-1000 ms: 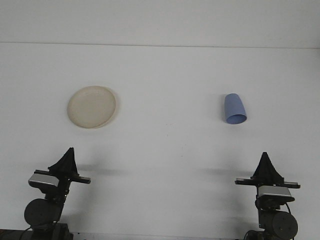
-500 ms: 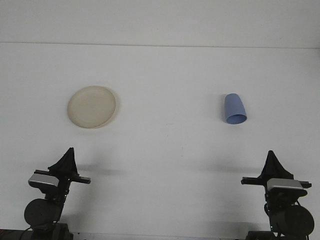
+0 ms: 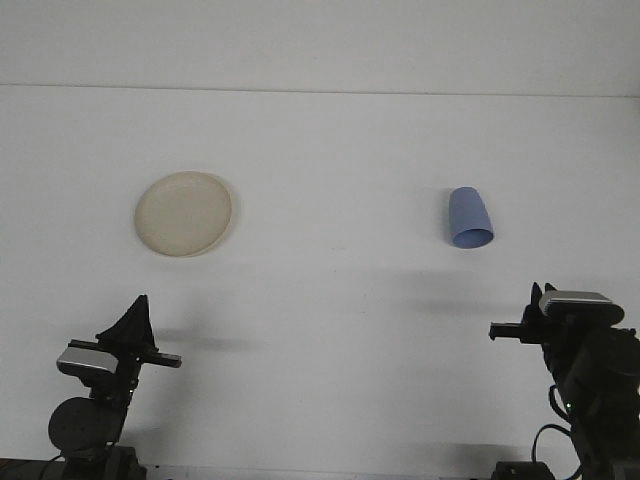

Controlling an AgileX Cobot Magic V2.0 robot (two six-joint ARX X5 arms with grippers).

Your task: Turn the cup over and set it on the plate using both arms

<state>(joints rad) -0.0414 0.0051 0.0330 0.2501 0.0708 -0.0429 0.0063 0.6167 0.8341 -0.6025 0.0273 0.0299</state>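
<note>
A plain white tabletop point(image 3: 330, 300) fills the front view, smooth and matte, meeting a white wall along a faint straight seam near the top.

Count of loose items: two. One round, shallow, cream-coloured plate point(image 3: 184, 213) lies flat on the left half of the table. Its surface is dull and slightly translucent in look, with a low raised rim. One light blue tapered cup point(image 3: 469, 218) lies on its side on the right half, mouth towards the near side. Its wall is smooth and opaque, apparently plastic; the narrower closed base faces away, and the wider rim shows as a darker blue oval at the near side. The cup is well apart from the plate, with bare table between them, and nothing touches either item.

Count of arms: two, both black with silver-grey camera housings, both at the near edge of the table. The left gripper point(image 3: 134, 318) shows as a dark pointed wedge rising above its wrist; whether it is spread or pressed together cannot be told from this angle. The right gripper point(image 3: 541, 295) is raised and turned, mostly hidden behind its own wrist housing; its state likewise cannot be told. It sits on the near side of the cup, clear of it. Neither arm holds anything.
</note>
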